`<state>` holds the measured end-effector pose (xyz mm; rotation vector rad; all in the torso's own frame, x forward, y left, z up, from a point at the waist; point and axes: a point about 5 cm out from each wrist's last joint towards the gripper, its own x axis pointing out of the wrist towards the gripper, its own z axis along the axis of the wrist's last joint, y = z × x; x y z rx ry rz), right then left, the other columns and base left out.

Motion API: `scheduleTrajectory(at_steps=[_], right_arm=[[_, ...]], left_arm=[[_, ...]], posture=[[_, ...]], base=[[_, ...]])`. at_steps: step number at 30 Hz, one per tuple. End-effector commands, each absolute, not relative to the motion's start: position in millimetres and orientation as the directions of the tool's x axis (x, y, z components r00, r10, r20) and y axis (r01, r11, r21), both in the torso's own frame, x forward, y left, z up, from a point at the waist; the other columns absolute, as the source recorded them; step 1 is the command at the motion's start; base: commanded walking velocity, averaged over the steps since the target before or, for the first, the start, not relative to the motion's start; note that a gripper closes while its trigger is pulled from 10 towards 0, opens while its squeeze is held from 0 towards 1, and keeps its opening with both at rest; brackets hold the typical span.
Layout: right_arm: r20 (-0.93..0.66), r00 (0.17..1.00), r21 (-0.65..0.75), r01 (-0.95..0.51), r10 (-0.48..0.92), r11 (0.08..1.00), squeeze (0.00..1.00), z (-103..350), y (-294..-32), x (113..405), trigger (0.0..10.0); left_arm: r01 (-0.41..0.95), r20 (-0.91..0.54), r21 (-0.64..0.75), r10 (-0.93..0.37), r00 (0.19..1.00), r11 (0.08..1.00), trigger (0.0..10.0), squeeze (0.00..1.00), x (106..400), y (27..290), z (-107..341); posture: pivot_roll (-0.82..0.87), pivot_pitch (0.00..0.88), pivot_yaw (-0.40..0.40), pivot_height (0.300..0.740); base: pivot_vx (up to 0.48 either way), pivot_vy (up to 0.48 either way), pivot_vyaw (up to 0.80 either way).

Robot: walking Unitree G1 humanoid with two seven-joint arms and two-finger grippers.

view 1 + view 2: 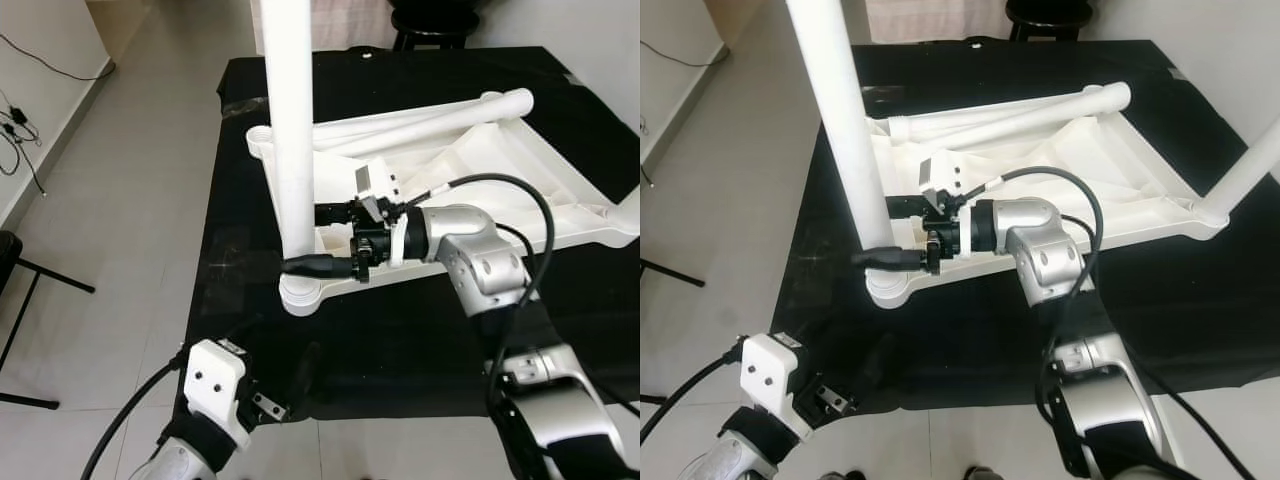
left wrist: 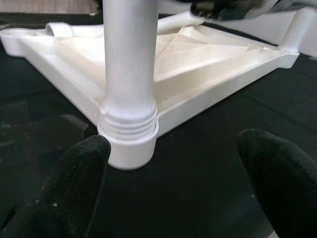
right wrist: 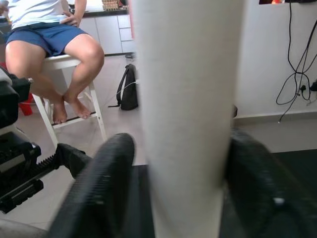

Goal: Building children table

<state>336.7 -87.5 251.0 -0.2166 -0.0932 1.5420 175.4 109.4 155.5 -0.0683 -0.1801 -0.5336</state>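
Gripping upright leg (image 1: 289, 120) in corner socket (image 1: 300, 292): right pincer (image 1: 318, 240).

We see a plain white plastic upside-down children's table top (image 1: 500, 170) and a white round plastic leg (image 1: 290, 130), both unpatterned, on a solid black cloth covering the desk (image 1: 400, 340). The floor of pale grey tiles (image 1: 120, 200) surrounds it. A seated person (image 3: 49, 34) wears blue shorts and a white shirt.
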Motion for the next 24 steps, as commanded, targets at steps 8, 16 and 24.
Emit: scheduleTrajectory(at_steps=[8, 16, 24], right_arm=[[-0.077, -0.092, -0.175, -0.979, 0.993, -0.104, 0.00, 246, -80, 336, 0.0], [-0.053, 0.328, -0.127, -0.939, 0.943, 0.320, 0.00, 210, -86, 330, 0.0], [-0.109, 0.900, -0.172, -0.435, 0.422, 0.884, 0.00, 173, -111, 311, 0.0]], left_arm=[[0.508, 0.160, -0.020, -0.499, 0.852, 0.861, 10.0, 0.00, 168, 108, 154], [0.510, 0.157, -0.022, -0.501, 0.851, 0.860, 10.0, 0.00, 168, 108, 154], [0.508, 0.157, -0.022, -0.499, 0.852, 0.861, 10.0, 0.00, 169, 111, 153]], posture=[[0.05, 0.235, -0.012, 0.740], [0.01, 0.231, -0.033, 0.740], [-0.01, 0.236, -0.018, 0.740]], base=[[0.000, 0.000, 0.00], [0.000, 0.000, 0.00], [0.000, 0.000, 0.00]])
